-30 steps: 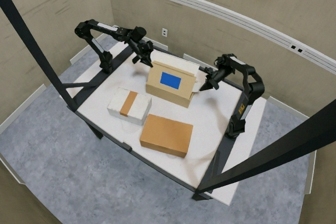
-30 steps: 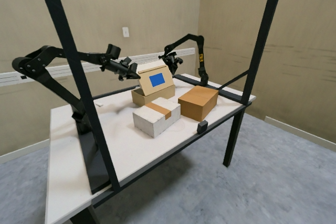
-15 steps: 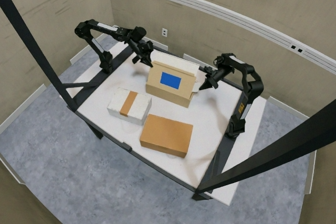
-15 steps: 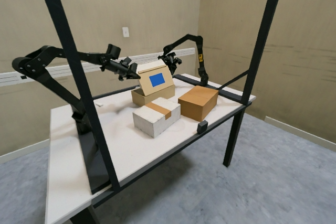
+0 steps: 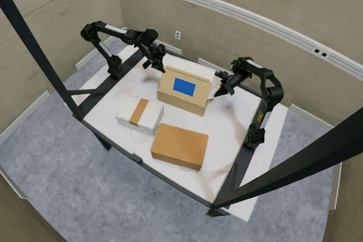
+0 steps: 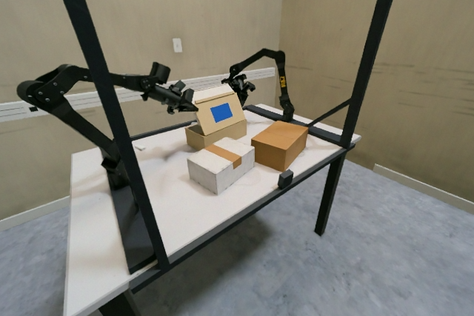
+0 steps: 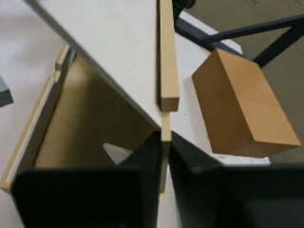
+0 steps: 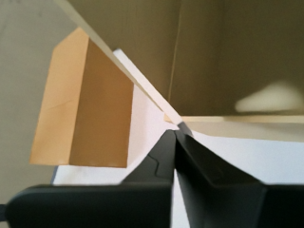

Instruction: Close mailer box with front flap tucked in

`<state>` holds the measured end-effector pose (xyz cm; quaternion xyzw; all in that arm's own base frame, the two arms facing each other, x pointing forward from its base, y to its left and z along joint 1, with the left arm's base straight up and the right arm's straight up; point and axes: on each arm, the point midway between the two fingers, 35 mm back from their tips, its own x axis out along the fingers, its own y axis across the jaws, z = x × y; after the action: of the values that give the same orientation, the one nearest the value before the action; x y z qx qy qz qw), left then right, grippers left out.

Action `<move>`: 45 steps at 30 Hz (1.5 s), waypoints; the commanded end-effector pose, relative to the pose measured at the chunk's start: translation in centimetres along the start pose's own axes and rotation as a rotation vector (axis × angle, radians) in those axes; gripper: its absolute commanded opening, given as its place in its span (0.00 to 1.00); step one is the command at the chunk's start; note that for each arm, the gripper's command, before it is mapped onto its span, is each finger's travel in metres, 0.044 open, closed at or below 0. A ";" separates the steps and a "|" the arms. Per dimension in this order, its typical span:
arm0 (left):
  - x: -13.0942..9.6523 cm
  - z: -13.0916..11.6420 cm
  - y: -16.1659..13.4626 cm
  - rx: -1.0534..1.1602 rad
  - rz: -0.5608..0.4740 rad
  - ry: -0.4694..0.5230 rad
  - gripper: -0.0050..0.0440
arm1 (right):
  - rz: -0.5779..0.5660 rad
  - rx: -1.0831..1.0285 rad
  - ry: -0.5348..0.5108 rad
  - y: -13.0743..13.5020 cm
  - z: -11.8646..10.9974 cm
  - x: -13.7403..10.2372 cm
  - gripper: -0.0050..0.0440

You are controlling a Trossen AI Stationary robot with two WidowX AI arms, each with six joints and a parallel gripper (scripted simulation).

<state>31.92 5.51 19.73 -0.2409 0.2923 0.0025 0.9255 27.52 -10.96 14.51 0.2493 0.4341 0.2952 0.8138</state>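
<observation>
Tan cardboard mailer box (image 5: pixel 180 101) (image 6: pixel 226 133) (image 7: pixel 95 114) at table's far side, lid (image 5: pixel 202 87) (image 6: pixel 204 119) (image 7: pixel 165 136) half-raised. Left gripper (image 5: pixel 164 71) (image 6: pixel 197 109) (image 7: pixel 164 138) apparently pinching lid edge; slip could drop it onto unfolded white side flap (image 5: pixel 211 93) (image 8: pixel 149 90). Right gripper (image 5: pixel 215 96) (image 6: pixel 242 104) (image 8: pixel 175 132), fingers together, might crease flap.

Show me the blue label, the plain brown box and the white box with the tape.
Blue label (image 5: pixel 184 86) (image 6: pixel 221 112): top and exterior, its middle.
Plain brown box (image 5: pixel 180 142) (image 6: pixel 280 135): top and exterior, top face.
White box (image 5: pixel 152 111) (image 6: pixel 204 159): top and exterior, top face beside the tape.
</observation>
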 end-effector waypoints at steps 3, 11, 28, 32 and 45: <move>-0.5 0.9 -0.2 0.011 0.002 -0.029 0.00 | -0.005 -0.032 -0.014 0.0 1.2 0.1 0.00; -0.5 0.9 -0.2 0.011 0.002 -0.029 0.00 | -0.005 -0.032 -0.014 -0.1 1.5 0.2 0.00; -0.5 0.9 -0.2 0.011 0.002 -0.029 0.00 | -0.005 -0.033 -0.015 -0.5 2.4 0.7 0.00; -0.5 0.9 -0.2 0.011 0.002 -0.029 0.00 | -0.005 -0.033 -0.015 -0.6 2.6 0.8 0.00; -0.5 0.9 -0.2 0.011 0.002 -0.029 0.00 | -0.005 -0.033 -0.015 -0.9 3.2 1.1 0.00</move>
<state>31.92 5.51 19.73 -0.2409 0.2923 0.0025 0.9255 30.16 -11.22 14.19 0.2494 0.4342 0.2956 0.8136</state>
